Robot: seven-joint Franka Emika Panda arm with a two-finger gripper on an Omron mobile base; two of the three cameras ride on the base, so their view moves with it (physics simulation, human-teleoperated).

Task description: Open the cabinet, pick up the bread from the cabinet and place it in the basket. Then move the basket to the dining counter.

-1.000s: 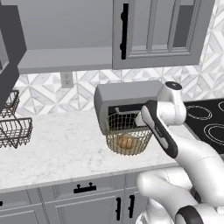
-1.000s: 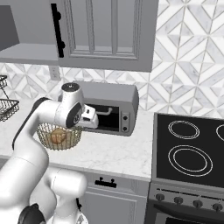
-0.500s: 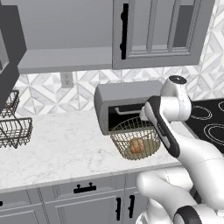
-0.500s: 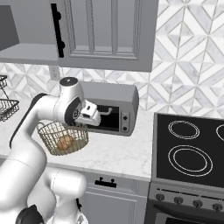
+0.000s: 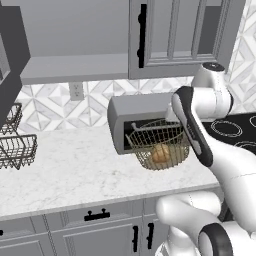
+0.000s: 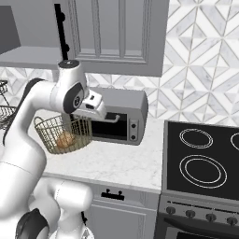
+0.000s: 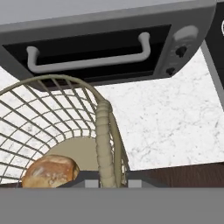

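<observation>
Left base view: the basket (image 5: 161, 146) hangs clear of the marble worktop (image 5: 75, 172), in front of the grey toaster oven (image 5: 137, 120), with the bread (image 5: 161, 153) lying inside it.

Right base view: the basket (image 6: 63, 135) hangs beside the arm.

Hand view: the gripper (image 7: 106, 183) pinches the basket's (image 7: 57, 122) thick handle, the bread (image 7: 50, 171) resting on its smooth base.

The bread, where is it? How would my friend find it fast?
Look at the grey toaster oven on the marble worktop. Just in front of it the gripper holds up a round tan wire basket by its handle. The bread is the golden-brown bun lying inside, the one smooth solid lump among thin wires.
</observation>
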